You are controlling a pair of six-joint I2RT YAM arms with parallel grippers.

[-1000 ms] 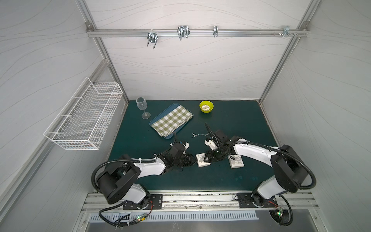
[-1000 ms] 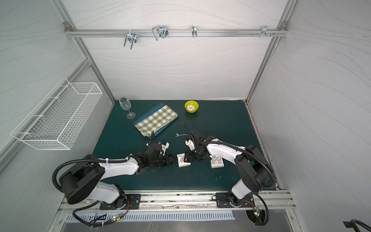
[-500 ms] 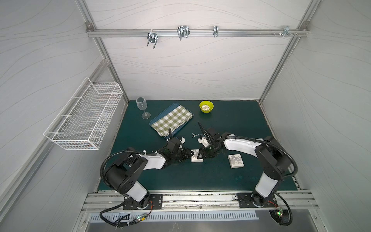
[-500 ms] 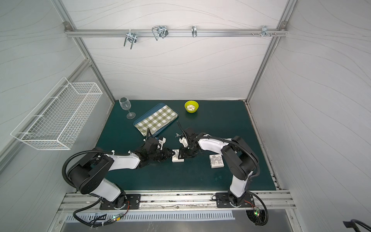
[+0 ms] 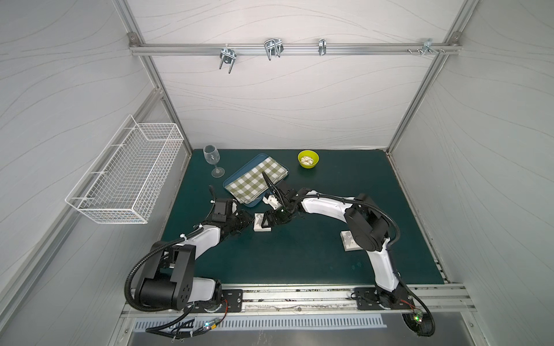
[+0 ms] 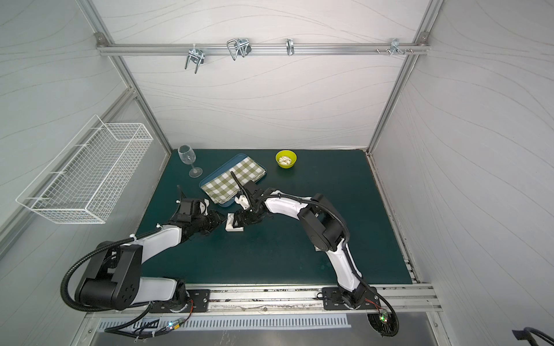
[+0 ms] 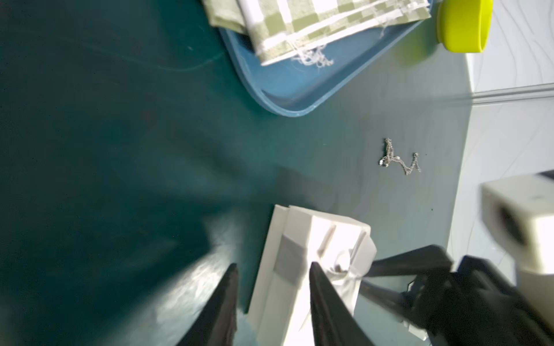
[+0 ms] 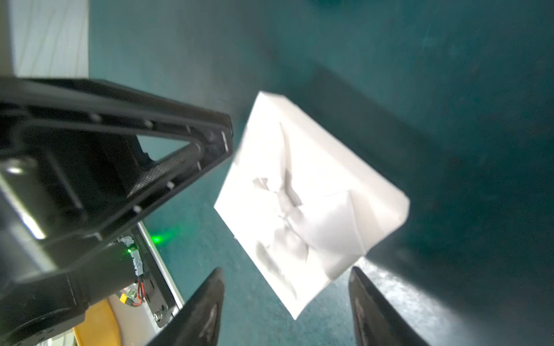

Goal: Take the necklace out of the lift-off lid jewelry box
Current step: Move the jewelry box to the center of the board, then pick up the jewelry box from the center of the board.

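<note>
Necklace [image 7: 398, 158] lies as a small silver tangle on green mat [image 7: 90, 149], outside the box; bare mat shows between it and box base [image 7: 287, 233], and it sits to the right of both that base and the corner of blue tray [image 7: 284, 99]; in both top views R arm covers that spot, so necklace can't be made out there; in a top view box base [image 5: 261, 224] is open, white creased lining showing, approx mid-mat, near the tray's front corner; lid [image 5: 347, 239] lies on mat well apart, partly hidden behind R arm's elbow; L gripper [image 7: 273, 265] is partly spread, one finger over the lining, the other outside the wall w/ a sliver of mat between it and box, so no clamp seen; R gripper [image 8: 287, 269] stands wide, a box corner just ahead of its gap, fingers not touching it; wrist views blurred; checked cloth [image 7: 314, 24] on tray; yellow-green bowl [image 5: 308, 158] & wine glass [image 5: 211, 155] near mat's back edge.
</note>
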